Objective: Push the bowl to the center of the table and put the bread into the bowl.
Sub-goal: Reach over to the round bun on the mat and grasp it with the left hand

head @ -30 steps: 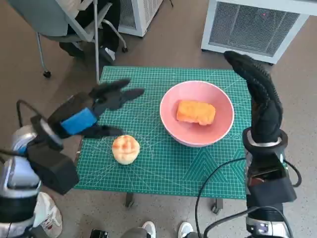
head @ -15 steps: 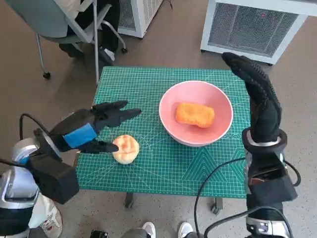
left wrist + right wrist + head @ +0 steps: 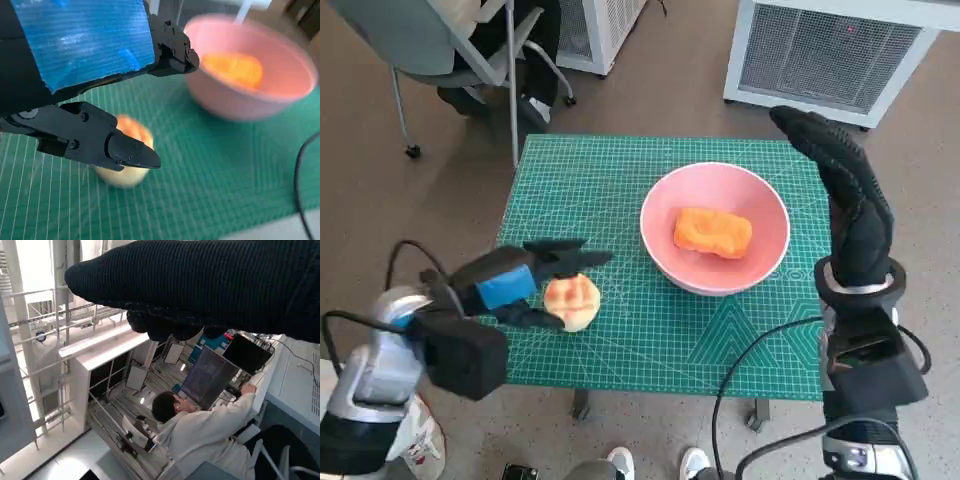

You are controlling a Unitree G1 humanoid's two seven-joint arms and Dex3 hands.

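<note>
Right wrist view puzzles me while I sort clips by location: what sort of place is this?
Probably a robotics lab or workshop. A person sits at a monitor among metal racks, and the small table's green cutting mat stands beside white grilled units.

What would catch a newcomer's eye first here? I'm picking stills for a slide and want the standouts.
The pink bowl on the green mat, right of the middle, with an orange piece of bread in it. Next, the left hand with its blue tape, fingers spread either side of a round bun near the mat's left edge. The gloved right hand stands upright beside the bowl, holding nothing.
</note>
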